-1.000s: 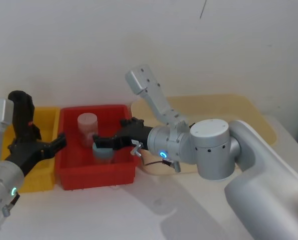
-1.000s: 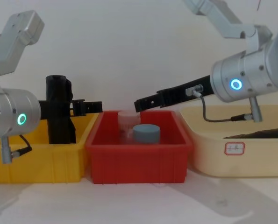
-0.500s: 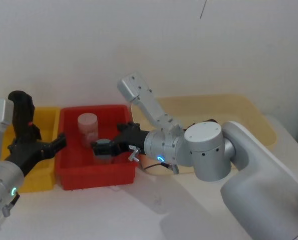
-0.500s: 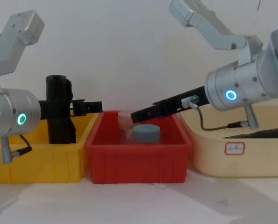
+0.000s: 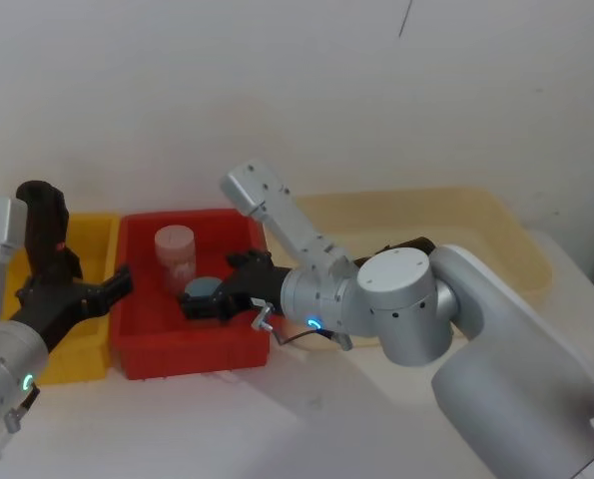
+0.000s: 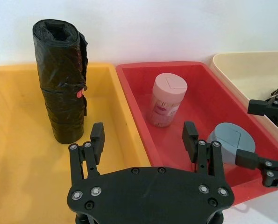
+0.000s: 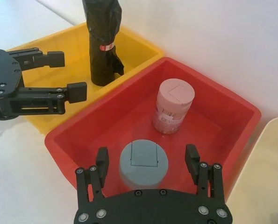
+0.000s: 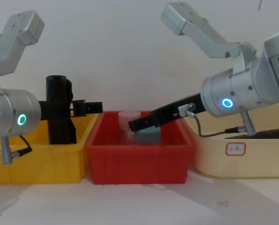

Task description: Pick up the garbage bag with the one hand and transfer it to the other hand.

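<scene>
Upright black garbage bag (image 6: 60, 79) roll in the yellow bin (image 6: 17, 154): probably light, slick, slightly squashy; grip mid-height. Left gripper (image 6: 143, 135) and right gripper (image 7: 148, 161) jaws spread, empty.

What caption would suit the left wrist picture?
Open left gripper faces the upright garbage bag in the yellow bin.

a robot test bench in a lab or workshop, by the look of it: a plain white table (image 5: 306, 419) against a bare white wall (image 5: 277, 90), with plastic sorting bins lined up side by side, a yellow bin (image 8: 36, 164), a red bin (image 8: 137, 161) and a cream tub (image 8: 233, 157) with a small paper label (image 8: 235, 149) on its front. no household furniture or decoration is around them.
</scene>
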{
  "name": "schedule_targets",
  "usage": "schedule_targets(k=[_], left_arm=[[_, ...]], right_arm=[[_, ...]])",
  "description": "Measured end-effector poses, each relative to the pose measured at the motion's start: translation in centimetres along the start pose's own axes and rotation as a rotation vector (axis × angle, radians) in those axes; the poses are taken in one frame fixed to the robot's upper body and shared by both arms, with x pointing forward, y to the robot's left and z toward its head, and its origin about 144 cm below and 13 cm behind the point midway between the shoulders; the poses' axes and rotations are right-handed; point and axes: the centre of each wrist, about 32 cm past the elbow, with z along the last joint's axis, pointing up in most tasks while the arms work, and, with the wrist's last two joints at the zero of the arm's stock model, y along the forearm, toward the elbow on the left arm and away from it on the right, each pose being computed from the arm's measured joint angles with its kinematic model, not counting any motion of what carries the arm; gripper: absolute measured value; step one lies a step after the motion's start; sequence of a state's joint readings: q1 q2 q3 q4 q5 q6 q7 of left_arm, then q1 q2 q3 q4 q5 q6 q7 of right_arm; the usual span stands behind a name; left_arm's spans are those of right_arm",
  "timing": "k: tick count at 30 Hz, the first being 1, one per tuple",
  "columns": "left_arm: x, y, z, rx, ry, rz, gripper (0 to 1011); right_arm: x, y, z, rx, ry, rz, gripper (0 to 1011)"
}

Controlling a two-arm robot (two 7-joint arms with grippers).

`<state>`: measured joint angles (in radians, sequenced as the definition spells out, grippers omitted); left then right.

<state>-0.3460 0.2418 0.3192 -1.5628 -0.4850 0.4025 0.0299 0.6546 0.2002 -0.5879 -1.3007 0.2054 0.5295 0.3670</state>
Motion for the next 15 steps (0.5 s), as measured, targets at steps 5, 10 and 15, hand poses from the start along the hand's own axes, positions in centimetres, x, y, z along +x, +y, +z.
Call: schedule_targets(k=[5,10,15], left_arm=[[0.00,0.00,0.00,0.000,0.000,0.000,1001],[0.00,0.00,0.00,0.000,0.000,0.000,1001],[0.00,0.00,0.00,0.000,0.000,0.000,1000]], right_arm=[[-0.09,0.25,-0.08,-0.003,-0.007,0.002,1001],[-0.18,0.58,-0.26,-0.006,-0.016,0.001,1001],[-0.16,0.89,-0.46,-0.012,-0.021,-0.002,1001]])
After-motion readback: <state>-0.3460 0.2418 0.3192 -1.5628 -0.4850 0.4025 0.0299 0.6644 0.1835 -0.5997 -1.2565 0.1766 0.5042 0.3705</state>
